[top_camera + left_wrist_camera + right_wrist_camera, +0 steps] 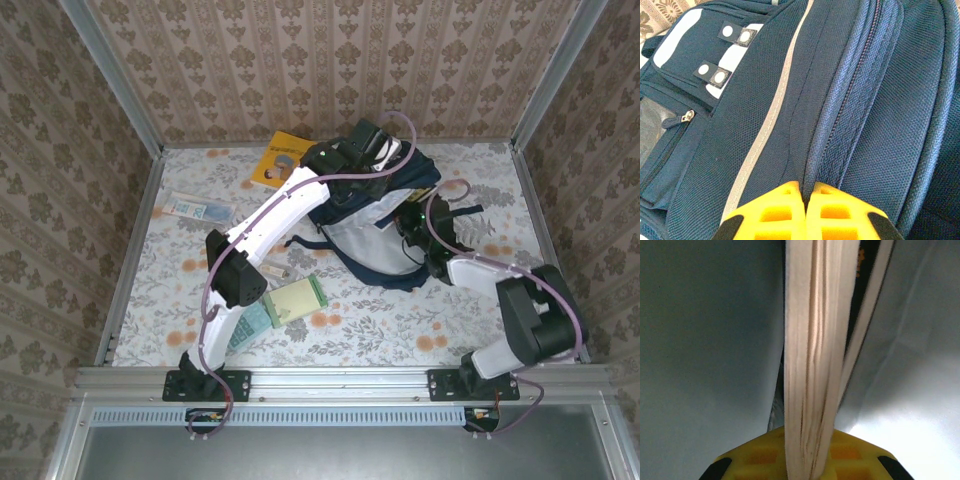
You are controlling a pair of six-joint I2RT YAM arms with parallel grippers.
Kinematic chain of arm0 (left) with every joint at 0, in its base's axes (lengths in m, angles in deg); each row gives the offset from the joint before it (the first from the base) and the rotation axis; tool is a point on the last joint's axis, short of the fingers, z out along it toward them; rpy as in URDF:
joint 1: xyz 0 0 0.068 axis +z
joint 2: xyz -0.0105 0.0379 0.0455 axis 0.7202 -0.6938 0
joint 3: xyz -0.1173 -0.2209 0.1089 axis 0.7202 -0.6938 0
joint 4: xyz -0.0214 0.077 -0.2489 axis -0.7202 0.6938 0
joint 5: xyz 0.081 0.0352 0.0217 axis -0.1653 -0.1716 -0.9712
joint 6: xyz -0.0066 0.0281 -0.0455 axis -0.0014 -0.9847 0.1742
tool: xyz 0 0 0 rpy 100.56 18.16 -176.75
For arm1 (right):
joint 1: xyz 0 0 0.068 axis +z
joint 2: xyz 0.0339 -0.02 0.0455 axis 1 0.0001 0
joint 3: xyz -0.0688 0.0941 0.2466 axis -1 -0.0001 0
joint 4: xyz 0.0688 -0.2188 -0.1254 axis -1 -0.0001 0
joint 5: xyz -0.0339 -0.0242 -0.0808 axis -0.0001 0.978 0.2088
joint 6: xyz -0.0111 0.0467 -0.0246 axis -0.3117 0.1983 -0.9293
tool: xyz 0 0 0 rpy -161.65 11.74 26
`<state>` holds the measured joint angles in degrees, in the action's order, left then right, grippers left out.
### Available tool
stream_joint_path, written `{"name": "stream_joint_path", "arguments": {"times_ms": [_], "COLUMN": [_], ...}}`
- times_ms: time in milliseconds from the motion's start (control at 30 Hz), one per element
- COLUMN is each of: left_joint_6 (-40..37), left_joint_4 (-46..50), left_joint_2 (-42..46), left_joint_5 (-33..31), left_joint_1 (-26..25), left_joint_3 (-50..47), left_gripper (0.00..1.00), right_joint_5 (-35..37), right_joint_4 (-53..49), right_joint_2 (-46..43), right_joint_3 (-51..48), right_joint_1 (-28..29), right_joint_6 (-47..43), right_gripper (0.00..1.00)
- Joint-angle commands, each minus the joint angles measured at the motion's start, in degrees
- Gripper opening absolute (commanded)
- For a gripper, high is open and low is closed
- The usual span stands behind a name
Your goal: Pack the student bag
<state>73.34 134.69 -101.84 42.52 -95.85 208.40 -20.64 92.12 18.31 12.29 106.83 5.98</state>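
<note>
Left jaws pinch student bag (880, 100) seam; right jaws clamp a book (810, 365) (edge-on).

Bag (365, 245), one. Pincers, two: left pincer (806, 195) on the bag, right pincer (807, 452) within it. Sheaf (807, 340) of pages, one, in the right pincer. Yellow book (283, 158), one, beyond the bag. White-blue pack (200, 210), one, left of the bag. Green pads, two, near-left of the bag: pale pad (297, 297), teal pad (254, 320). Small item (277, 271), one, left of the bag; kind too small to tell.
</note>
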Motion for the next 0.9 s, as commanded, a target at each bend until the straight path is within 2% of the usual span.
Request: {"name": "stream_joint_path", "arguments": {"times_ms": [0,167,400,467,533,600,667,867], "left_joint_6": [2.5,2.52,3.28,3.27,3.22,3.3,3.63,5.04], "left_joint_4": [-4.23,-4.58,-4.66,-4.51,-4.55,-4.52,-4.17,-3.44], "left_joint_2": [4.37,5.0,5.42,5.52,5.6,5.52,5.4,5.17], "left_joint_5": [1.71,2.85,4.01,4.14,4.16,4.03,4.02,5.08], "left_joint_1": [-0.13,-0.13,-0.22,-0.16,-0.16,-0.06,0.26,1.79], "left_joint_3": [3.08,2.14,1.23,1.0,0.67,0.51,0.49,0.07], "left_gripper": [0.0,0.0,0.0,0.0,0.0,0.0,0.0,0.0], "right_joint_5": [7.6,13.11,16.79,17.16,16.69,15.32,14.57,14.74], "right_joint_4": [9.75,8.48,7.22,6.99,4.55,2.61,1.89,-1.93], "right_joint_2": [3.99,10.83,21.76,23.8,24.9,25.13,24.06,16.34], "right_joint_3": [4.94,10.77,18.67,20.39,22.45,23.87,23.32,15.71], "right_joint_1": [1.92,3.18,3.29,3.29,3.25,3.28,3.2,3.24], "right_joint_6": [3.06,4.98,8.8,8.84,8.14,6.43,5.21,4.64], "right_gripper": [0.0,0.0,0.0,0.03,0.15,0.39,0.51,0.59]}}
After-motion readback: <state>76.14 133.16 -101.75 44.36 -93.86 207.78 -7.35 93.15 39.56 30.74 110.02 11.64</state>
